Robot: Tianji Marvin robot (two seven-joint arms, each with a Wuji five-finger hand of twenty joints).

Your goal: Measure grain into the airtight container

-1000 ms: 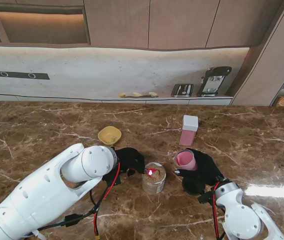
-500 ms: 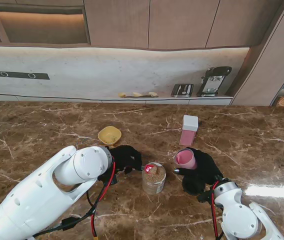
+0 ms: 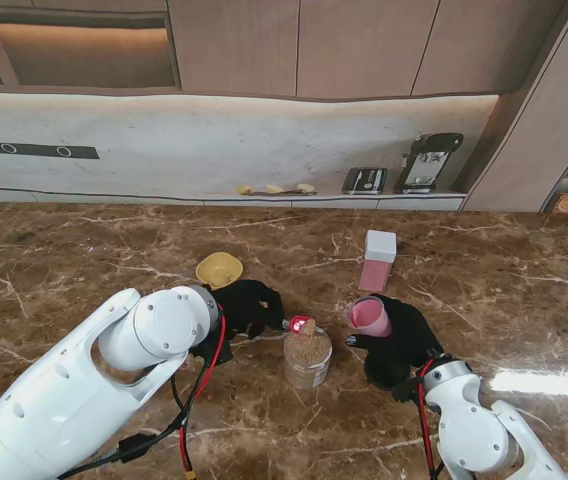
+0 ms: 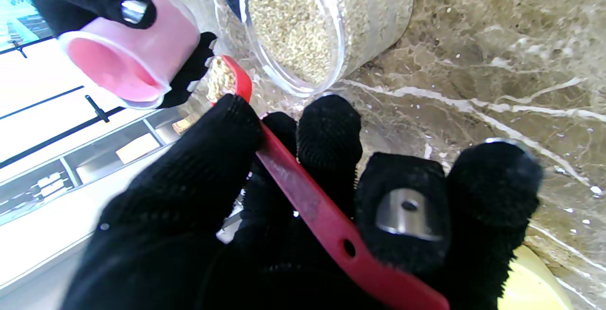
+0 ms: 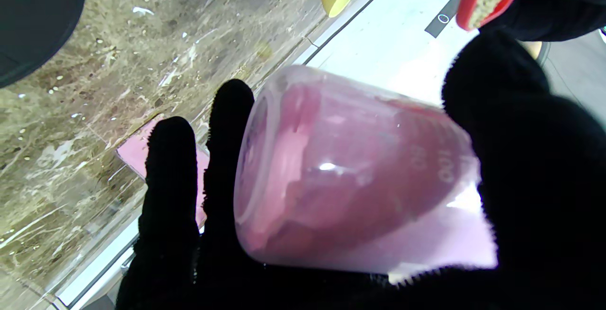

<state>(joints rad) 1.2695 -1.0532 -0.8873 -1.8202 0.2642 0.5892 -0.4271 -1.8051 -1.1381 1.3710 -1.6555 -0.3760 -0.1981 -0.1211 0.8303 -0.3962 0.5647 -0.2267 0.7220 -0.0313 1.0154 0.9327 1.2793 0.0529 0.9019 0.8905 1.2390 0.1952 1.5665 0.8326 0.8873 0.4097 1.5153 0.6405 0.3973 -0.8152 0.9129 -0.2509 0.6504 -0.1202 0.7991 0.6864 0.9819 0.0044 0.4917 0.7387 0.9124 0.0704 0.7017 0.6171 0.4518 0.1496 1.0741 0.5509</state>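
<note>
Scoop loaded, centre frame.
My left hand pinches the red scoop, heaped with grain, over the jar; my right hand grips the pink cup, tilted.

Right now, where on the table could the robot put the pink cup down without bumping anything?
Bare marble lies right of the right hand, out toward the table edge, and along the far side behind the pink container. The far left is bare too. The middle is crowded: grain jar, red scoop, left hand, yellow bowl.
</note>
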